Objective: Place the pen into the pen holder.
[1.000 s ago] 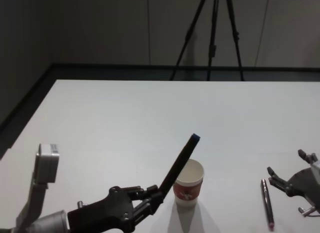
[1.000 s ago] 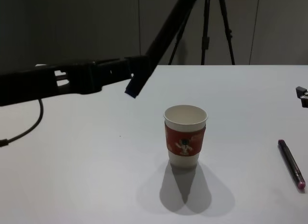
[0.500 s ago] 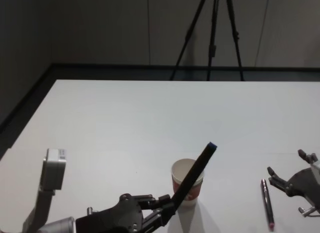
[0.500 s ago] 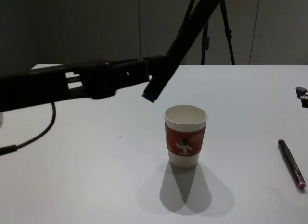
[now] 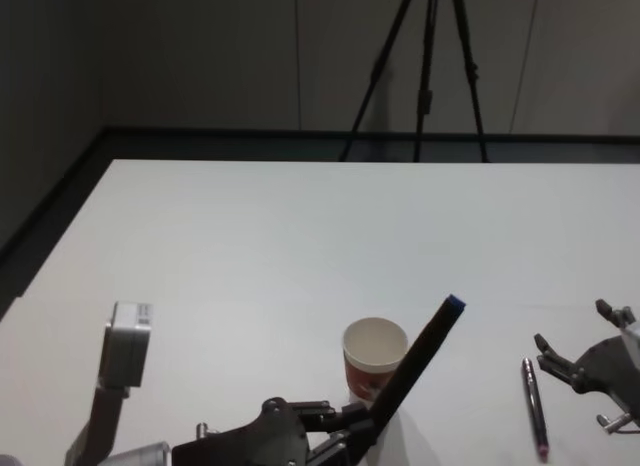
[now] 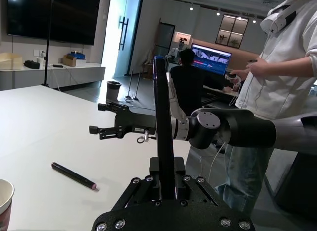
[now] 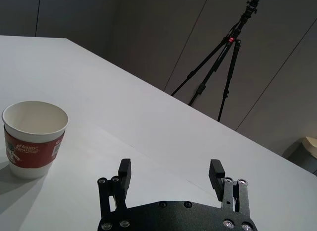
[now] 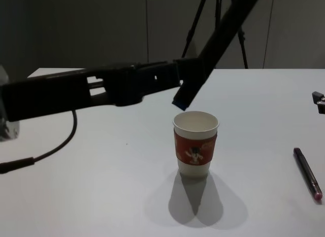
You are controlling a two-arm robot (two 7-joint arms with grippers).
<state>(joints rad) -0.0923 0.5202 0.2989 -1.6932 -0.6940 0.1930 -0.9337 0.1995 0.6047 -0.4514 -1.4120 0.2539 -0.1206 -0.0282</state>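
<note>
The pen holder (image 5: 375, 358) is a white paper cup with a red sleeve, standing upright at the table's near middle (image 8: 195, 145) (image 7: 33, 139). My left gripper (image 5: 345, 438) (image 8: 184, 78) (image 6: 166, 180) is shut on a black pen (image 5: 425, 346) (image 6: 162, 127) with blue ends. The pen (image 8: 213, 41) slants, and its lower blue tip hangs just above the left side of the cup's rim. My right gripper (image 5: 572, 328) (image 7: 171, 170) rests open at the table's right, with nothing between its fingers.
A second dark pen with a pink tip (image 5: 534, 406) (image 8: 307, 172) (image 6: 74, 176) lies flat on the table right of the cup, beside the right gripper. A black tripod (image 5: 425, 76) stands behind the table's far edge.
My left gripper has carried the black pen rightward, so its lower tip went from well left of the cup to just over the rim. The right arm has not moved.
</note>
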